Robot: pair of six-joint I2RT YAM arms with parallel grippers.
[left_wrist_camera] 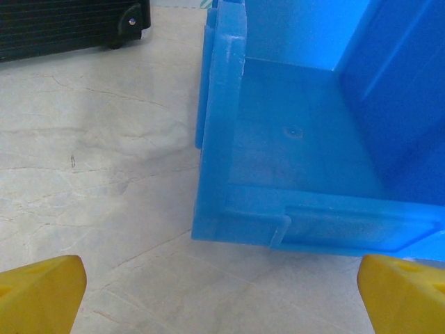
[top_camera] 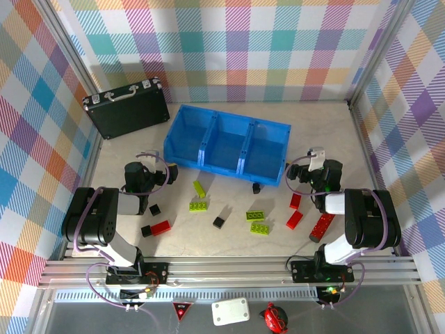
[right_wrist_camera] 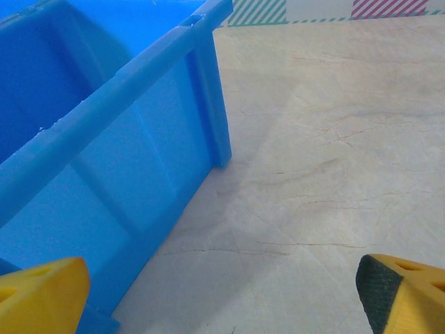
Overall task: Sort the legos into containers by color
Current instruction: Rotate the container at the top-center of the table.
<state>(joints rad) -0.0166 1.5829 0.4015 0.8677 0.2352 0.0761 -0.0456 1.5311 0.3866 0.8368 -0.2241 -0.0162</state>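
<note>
The blue three-compartment bin [top_camera: 224,165] stands mid-table, its compartments bare. In front of it lie scattered legos: lime-green plates [top_camera: 198,205] [top_camera: 261,227], black cubes [top_camera: 218,222] [top_camera: 256,187], red bricks [top_camera: 161,227] [top_camera: 295,220] and a long red bar [top_camera: 322,227]. My left gripper [top_camera: 163,174] [left_wrist_camera: 222,296] is open at the bin's left end [left_wrist_camera: 222,104], nothing between its yellow fingertips [left_wrist_camera: 42,292]. At the bin's right end [right_wrist_camera: 139,160] my right gripper [top_camera: 300,174] [right_wrist_camera: 222,299] is also open, over bare table.
A black metal-edged briefcase [top_camera: 128,108] [left_wrist_camera: 62,24] lies at the back left. Plaid walls close in the table on three sides. Bare marble surface lies to the right of the bin and behind it.
</note>
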